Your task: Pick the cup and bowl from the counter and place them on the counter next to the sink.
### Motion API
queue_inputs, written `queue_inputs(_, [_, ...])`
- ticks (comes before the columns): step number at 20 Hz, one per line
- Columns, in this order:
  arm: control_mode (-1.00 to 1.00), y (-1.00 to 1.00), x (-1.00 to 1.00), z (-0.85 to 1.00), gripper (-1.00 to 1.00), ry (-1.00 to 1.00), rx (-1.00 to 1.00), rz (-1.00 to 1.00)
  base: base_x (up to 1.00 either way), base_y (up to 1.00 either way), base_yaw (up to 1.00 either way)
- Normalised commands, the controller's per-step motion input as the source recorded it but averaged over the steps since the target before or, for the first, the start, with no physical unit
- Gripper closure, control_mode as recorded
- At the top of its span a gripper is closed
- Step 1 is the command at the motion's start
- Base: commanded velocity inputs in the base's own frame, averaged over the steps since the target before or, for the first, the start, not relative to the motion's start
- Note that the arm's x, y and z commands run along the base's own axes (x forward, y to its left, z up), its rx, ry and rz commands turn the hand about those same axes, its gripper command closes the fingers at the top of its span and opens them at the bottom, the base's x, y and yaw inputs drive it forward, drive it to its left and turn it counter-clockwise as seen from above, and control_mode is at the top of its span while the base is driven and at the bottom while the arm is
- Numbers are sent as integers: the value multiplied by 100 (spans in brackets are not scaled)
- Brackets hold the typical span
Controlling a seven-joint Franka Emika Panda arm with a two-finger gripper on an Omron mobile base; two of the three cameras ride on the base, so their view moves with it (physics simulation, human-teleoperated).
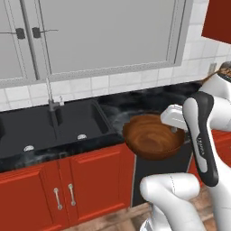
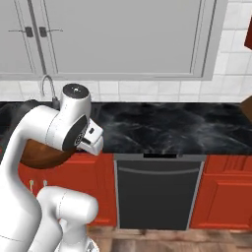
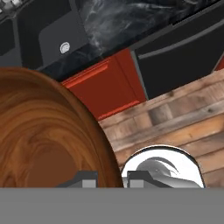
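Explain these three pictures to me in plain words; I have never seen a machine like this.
This is a rendered kitchen with a white robot arm on a base that can drive. Two cameras ride on that base, behind the arm to its left and right; the third sits on the hand and looks along the gripper.

The gripper holds a wide brown wooden bowl by its rim, one finger on each side of the edge. The bowl hangs in the air, out over the front edge of the black marble counter, above a red cabinet door. To its left lies the black sink with its slim faucet.
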Motion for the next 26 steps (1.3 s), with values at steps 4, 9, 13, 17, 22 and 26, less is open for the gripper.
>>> queue_inputs(4, [100,0,0,0,100,0,0,0,100,-20,-13])
queue_inputs(9, [100,0,0,0,100,0,0,0,47,-8,-6])
queue_inputs(13, [100,0,0,0,100,0,0,0,0,0,0])
queue_inputs(17, [100,0,0,0,100,0,0,0,0,0,0])
queue_inputs(22, [100,0,0,0,100,0,0,0,0,0,0])
queue_inputs(26, [100,0,0,0,100,0,0,0,0,0,0])
